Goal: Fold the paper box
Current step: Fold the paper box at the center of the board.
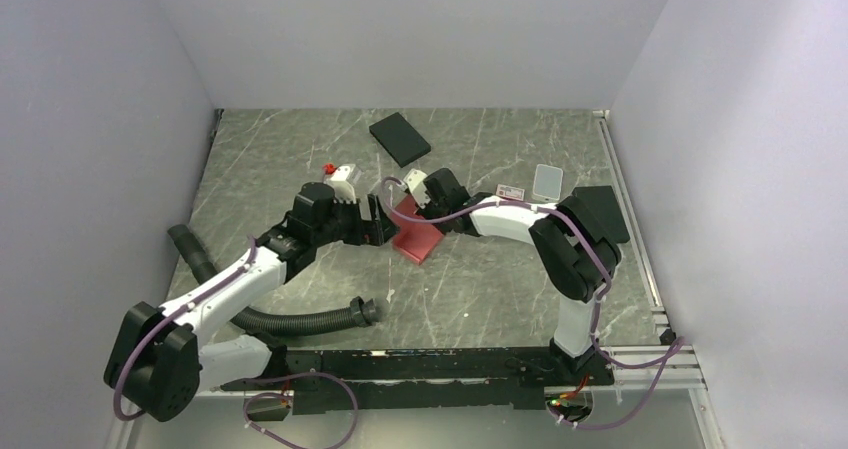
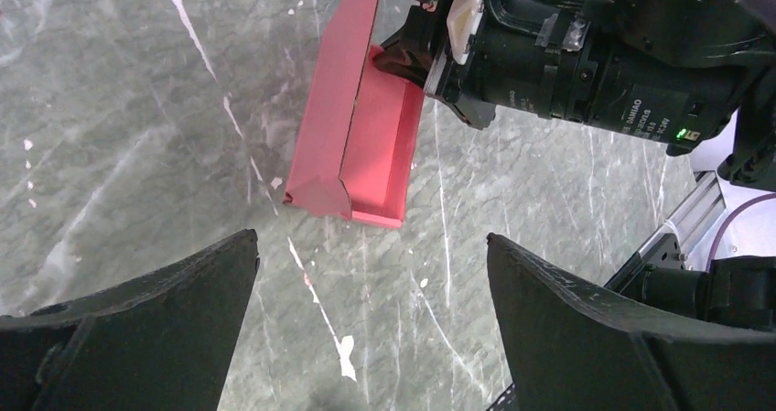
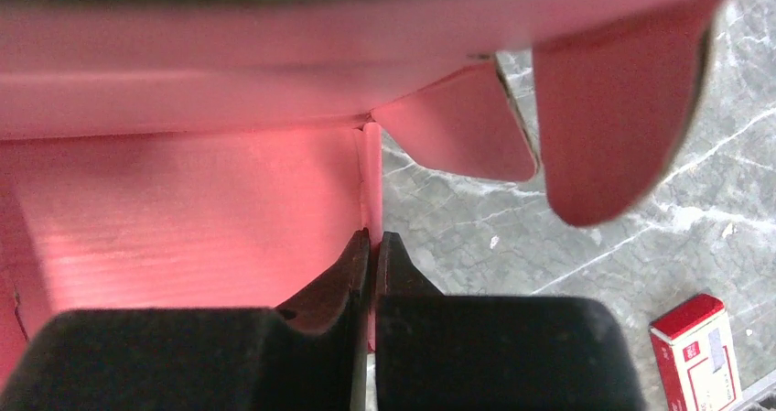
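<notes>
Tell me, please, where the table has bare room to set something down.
Bare marble lies near centre, between the black hose and the right arm, and in the far-left corner, between the black box and the left wall. It is crowded mid-table around the paper box.

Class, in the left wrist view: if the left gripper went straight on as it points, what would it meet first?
Probably the near end of the paper box, lying ahead of the open left gripper; the table might come first, since depth is unclear.

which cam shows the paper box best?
Left wrist: paper box nearly whole, half folded, right gripper pinching one wall. Top external: small, partly hidden. Right wrist: too close, only inner walls and flaps.
</notes>
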Robot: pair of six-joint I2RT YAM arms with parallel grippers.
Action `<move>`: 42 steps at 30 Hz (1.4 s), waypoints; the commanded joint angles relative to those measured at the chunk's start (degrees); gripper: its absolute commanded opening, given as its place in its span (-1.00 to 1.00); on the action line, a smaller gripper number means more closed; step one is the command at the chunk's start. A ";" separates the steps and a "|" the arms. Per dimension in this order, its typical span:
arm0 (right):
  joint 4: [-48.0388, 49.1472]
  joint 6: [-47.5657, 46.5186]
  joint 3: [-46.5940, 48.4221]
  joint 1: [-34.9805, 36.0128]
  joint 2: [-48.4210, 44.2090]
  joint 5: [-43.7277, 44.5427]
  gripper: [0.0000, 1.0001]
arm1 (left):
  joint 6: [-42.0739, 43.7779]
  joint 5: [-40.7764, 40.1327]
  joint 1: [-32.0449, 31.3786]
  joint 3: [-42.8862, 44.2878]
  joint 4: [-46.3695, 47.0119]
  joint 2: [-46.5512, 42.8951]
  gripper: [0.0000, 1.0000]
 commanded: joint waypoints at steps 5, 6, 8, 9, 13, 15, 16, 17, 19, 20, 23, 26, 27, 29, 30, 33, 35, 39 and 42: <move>-3.44 0.93 1.76 -1.76 0.41 -4.43 -0.99 | 2.11 2.43 -0.13 -0.78 12.56 1.65 0.99; -3.85 1.31 2.11 -2.24 0.45 -5.60 -0.94 | 2.32 2.26 -0.20 -0.94 13.27 1.92 0.99; -4.33 1.89 2.49 -2.92 0.41 -8.05 -0.85 | 2.61 1.31 -0.37 -0.45 12.79 3.07 0.97; -4.46 2.08 2.60 -3.14 0.40 -8.92 -0.82 | 3.01 1.31 -0.38 -0.04 12.47 3.94 0.91; -4.81 2.75 2.89 -3.72 0.21 -10.92 -0.75 | 3.87 1.38 -0.59 1.60 11.81 7.49 0.67; -4.84 2.90 2.98 -3.80 -0.03 -11.35 -0.71 | 4.51 1.32 -0.84 2.53 11.23 8.85 0.64; -4.83 3.01 3.00 -3.88 -0.11 -11.53 -0.68 | 4.79 1.06 -1.01 3.02 10.97 9.26 0.64; -4.79 3.08 3.05 -3.97 -0.19 -11.82 -0.65 | 5.06 0.86 -1.22 3.40 10.75 9.68 0.64; -4.69 3.19 3.09 -3.98 -0.29 -12.08 -0.58 | 5.60 0.49 -1.62 4.19 10.10 10.31 0.63; -4.61 3.28 3.17 -3.99 -0.30 -12.25 -0.56 | 5.85 0.26 -1.80 4.73 9.69 10.68 0.61; -4.32 3.56 3.42 -3.98 -0.30 -12.56 -0.52 | 6.68 0.06 -2.24 6.30 7.96 12.11 0.36; -4.01 3.97 3.86 -3.98 -0.09 -12.47 -0.51 | 7.22 0.32 -2.65 7.42 6.79 13.41 0.09; -3.70 4.12 3.87 -4.00 -0.13 -12.36 -0.50 | 7.32 0.42 -2.73 7.72 6.51 13.71 0.01; -3.16 4.47 3.94 -4.00 0.00 -11.96 -0.49 | 7.55 0.59 -2.91 8.11 5.95 14.17 -0.11; -2.88 4.67 4.01 -4.02 0.09 -11.69 -0.49 | 7.68 0.69 -2.98 8.21 5.86 14.33 -0.15; -1.59 4.97 3.77 -3.98 0.31 -10.37 -0.48 | 7.78 1.21 -3.02 8.49 5.61 14.85 -0.30; -0.84 5.02 3.54 -3.98 0.43 -9.50 -0.47 | 7.82 1.64 -3.10 8.75 5.31 15.32 -0.36; -0.41 4.89 3.66 -3.99 0.88 -9.07 -0.45 | 7.66 1.91 -3.11 8.87 5.51 15.83 -0.42; 0.27 4.71 3.53 -3.89 1.25 -8.88 -0.43 | 7.52 2.34 -3.11 8.94 5.74 16.14 -0.45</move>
